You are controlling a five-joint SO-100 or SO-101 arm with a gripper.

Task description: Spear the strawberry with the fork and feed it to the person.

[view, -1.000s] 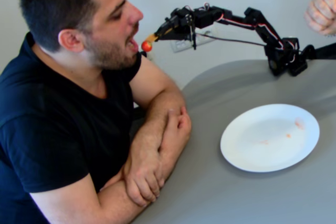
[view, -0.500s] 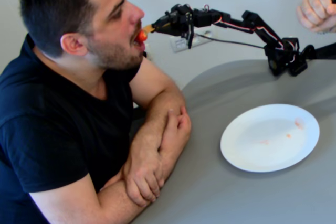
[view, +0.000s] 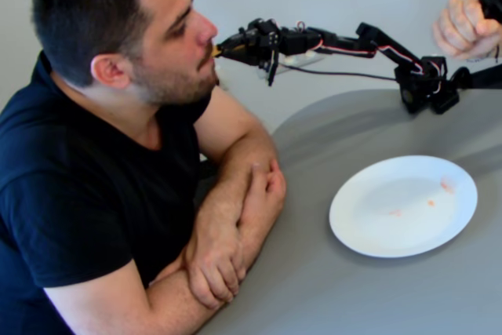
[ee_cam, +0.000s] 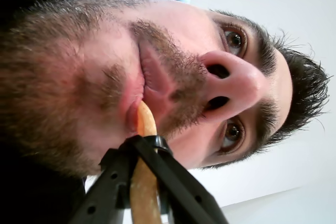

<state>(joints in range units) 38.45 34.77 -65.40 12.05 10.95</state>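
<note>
Food stick point(ee_cam: 146, 129) tip between the lips of the person point(view: 118, 115).
We see the gripper point(ee_cam: 144, 148) closed around the food stick, arm stretched out level above the table point(view: 329, 288). We cannot see the strawberry; the stick's end is between his lips. The white plate point(view: 369, 225) carries only orange smears.

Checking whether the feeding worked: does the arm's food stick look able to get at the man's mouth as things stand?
Yes, it seems so: the food stick already sits between the person's lips, nothing in the way. No strawberry shows; the plate holds only smears.
</note>
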